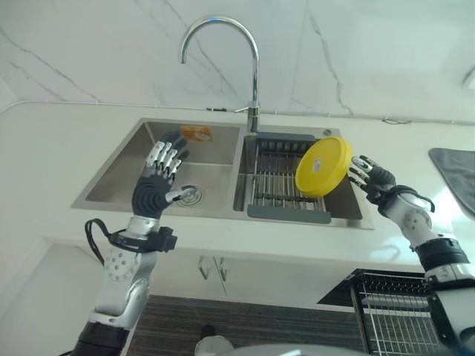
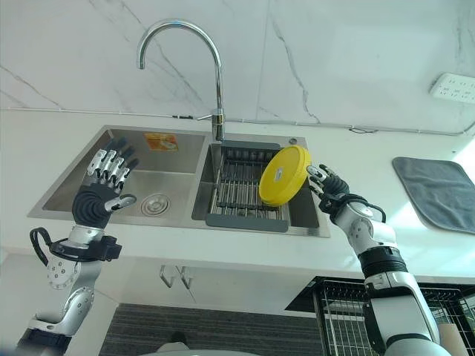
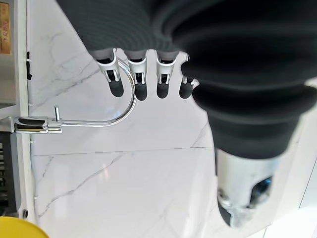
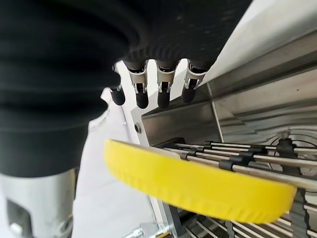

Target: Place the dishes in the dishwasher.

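Your yellow dish (image 2: pixel 283 175) is standing on edge in the drying rack (image 2: pixel 241 194) that fills the sink's (image 1: pixel 215 163) right-hand basin, leaning against the basin's right wall with its flat face turned toward the faucet (image 1: pixel 223 55) side.

Your right robot hand (image 2: pixel 327 184) is just beside it, over the sink's right rim, fingers (image 4: pixel 166 87) straight and spread, gripping nothing. From the right wrist view the dish rim sits just below those fingertips, and I can't tell whether anything is touching yet.

Your left robot hand (image 1: pixel 157 178) hovers open over the left basin, well apart from the dish, so the right arm is clearly the one for this.

What matters here: the dish lies toward the sink's middle from your right robot hand, disc plane roughly upright. I'd guess you want fingers on one face and thumb on the other, pinching across the rim, rather than pushing the face and tipping it onto the rack.

The dishwasher rack (image 1: pixel 393 311) is pulled out below the tabletop's (image 1: pixel 297 248) front right edge.
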Robot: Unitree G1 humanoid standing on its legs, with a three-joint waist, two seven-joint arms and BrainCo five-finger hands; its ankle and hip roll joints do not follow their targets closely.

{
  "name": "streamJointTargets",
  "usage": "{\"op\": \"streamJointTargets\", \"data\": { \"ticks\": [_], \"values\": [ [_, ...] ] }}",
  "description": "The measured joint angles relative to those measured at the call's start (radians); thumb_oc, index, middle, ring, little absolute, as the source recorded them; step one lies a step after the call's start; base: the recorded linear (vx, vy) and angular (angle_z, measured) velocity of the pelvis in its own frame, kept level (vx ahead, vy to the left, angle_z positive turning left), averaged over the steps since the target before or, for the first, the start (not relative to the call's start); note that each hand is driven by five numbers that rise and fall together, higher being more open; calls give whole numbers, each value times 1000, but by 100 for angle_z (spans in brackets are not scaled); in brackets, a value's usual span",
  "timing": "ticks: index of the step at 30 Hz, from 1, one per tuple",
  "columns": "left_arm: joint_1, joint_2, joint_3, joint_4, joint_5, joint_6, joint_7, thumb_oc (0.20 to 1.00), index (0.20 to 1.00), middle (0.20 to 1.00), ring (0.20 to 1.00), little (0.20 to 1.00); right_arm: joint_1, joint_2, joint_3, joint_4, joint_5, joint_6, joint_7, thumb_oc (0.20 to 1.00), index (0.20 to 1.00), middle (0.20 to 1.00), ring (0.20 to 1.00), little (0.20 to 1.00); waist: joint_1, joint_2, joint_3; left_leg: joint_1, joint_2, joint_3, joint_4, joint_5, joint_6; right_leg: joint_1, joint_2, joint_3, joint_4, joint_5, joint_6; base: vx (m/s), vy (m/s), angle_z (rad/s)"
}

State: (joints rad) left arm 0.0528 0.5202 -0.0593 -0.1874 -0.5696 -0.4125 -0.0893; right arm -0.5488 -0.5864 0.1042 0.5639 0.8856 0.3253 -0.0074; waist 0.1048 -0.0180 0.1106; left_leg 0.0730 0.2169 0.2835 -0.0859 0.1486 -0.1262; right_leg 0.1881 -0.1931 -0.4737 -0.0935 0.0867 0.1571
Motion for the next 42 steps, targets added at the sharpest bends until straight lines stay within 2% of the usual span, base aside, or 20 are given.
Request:
{"op": "streamJointTargets", "data": {
  "ticks": [14,18,38,42],
  "values": [
    [-13,7,0,0,0,2,10,1000,1000,1000,1000,1000,-6,0,6,17,-1,19,11,1000,1000,1000,1000,1000,17,-5,3,0,0,-2,0,0,0,2,0,-2,0,0,0,0,0,0],
    [-15,8,0,0,0,20,11,1000,1000,1000,1000,1000,-34,0,7,56,0,32,11,1000,1000,1000,1000,1000,19,-4,4,1,0,-4,0,1,-1,4,0,-4,0,0,0,0,0,0],
    [-15,13,-2,0,0,31,20,1000,1000,1000,1000,1000,-92,0,8,148,39,38,23,1000,1000,1000,1000,1000,31,1,6,0,-3,-26,0,5,-1,19,1,-25,0,-2,-1,2,2,2],
    [-16,14,-6,0,0,36,21,1000,1000,1000,1000,1000,-108,0,41,175,39,41,23,1000,1000,1000,1000,1000,36,1,6,1,-3,-28,0,5,-1,20,1,-26,0,-2,-1,0,0,0]
  ]
}}
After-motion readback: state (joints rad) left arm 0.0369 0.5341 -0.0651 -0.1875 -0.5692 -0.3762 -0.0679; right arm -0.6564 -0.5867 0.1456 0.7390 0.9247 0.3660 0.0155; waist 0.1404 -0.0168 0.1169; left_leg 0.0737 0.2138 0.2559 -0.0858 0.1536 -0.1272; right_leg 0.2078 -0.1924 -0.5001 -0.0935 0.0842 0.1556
